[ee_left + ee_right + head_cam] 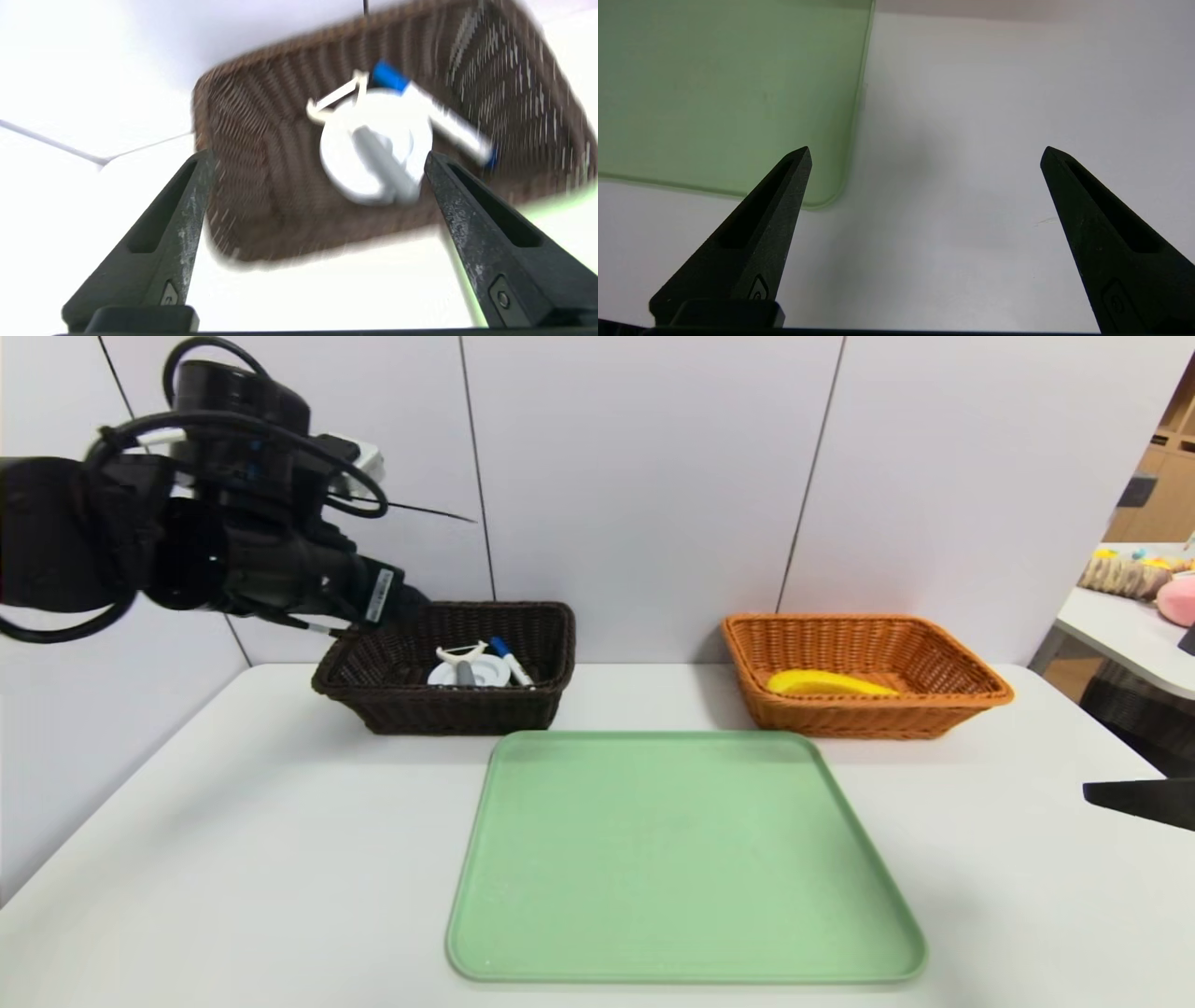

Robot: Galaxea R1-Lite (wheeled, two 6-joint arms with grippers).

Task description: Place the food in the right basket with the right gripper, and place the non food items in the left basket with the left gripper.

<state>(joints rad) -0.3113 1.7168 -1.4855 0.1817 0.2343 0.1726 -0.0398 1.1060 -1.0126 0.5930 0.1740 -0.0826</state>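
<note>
While the left gripper (317, 158) hangs raised over the bench's (233, 821) back-left area, just at the outer end of the dark brown basket (448, 709), its jaws stand spread wide with nothing between them; in the left wrist view the two black fingers (182, 210) frame the basket's inside from above. That left basket sits toward the bench's back edge, left of centre, and holds the non-food things: a white round dish (470, 672) on its floor, a white peeler (461, 653) lying partly over the dish with its handle running toward the near wall, and a white marker with a blue cap (511, 661). The marker's long axis runs slantwise, the blue cap toward the back wall and the other end toward the basket's near right corner. The orange basket (934, 709) stands at the back edge too, right of centre and well apart from the dark one, and a yellow banana (826, 683) lies on its floor, its length running across the basket from side to side, the thinner tip pointing toward the right wall. A pale green tray (681, 859) lies in the middle of the bench, just in front of both baskets, its surface bare. The right gripper (924, 154) is held raised by the bench's right edge, near the tray's front right corner, jaws released and wide apart over bare bench top, holding nothing.
</note>
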